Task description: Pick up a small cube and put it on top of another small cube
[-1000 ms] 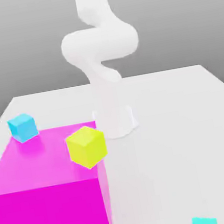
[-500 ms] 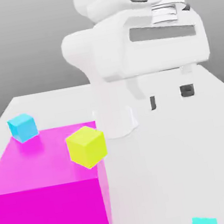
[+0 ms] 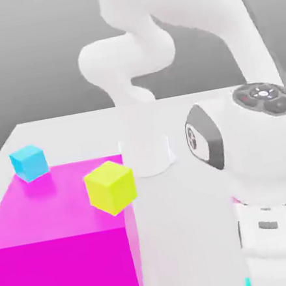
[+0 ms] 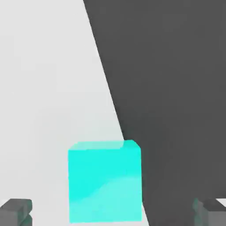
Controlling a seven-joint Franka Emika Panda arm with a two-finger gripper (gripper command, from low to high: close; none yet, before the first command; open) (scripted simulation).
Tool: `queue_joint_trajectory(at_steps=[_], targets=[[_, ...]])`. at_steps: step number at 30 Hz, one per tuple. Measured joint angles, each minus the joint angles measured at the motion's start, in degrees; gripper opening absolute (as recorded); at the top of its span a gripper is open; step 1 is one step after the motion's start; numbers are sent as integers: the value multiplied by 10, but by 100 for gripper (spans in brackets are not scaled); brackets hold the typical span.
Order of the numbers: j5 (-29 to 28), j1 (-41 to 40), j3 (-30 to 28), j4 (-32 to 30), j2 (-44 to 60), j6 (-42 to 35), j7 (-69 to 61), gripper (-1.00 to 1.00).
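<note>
The small turquoise cube [image 4: 105, 181] sits on the white table close to its edge. It lies between the two dark fingertips [image 4: 15, 212] of my gripper [image 4: 113, 212], which is open with a wide gap on each side of the cube. In the exterior view my white hand [image 3: 271, 235] hangs low at the near right and covers the cube except for a thin turquoise sliver [image 3: 248, 284]. A small sky-blue cube [image 3: 29, 162] rests at the far left, and a small yellow cube [image 3: 110, 188] is by the magenta block's corner.
A big magenta block [image 3: 65, 252] takes up the near left of the white table [image 3: 186, 108]. The arm's base [image 3: 146, 155] stands at the table's middle back. The hand view has dark floor [image 4: 176, 88] beyond the table edge beside the turquoise cube.
The arm has swung down to the near right. Its hand now hangs low over the turquoise cube and hides most of it in the exterior view. The cubes have not moved.
</note>
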Motion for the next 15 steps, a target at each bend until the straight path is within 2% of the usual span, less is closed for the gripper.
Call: queue_joint_trajectory(at_steps=[1,8,12,15], targets=[[-2,1,-1,4,20,15,0,-100],[-2,1,-1,5,24,17,0,-100],[4,-2,3,-10,-44,-37,-3,-100],[6,-8,-16,-20,-106,-87,33,-100]])
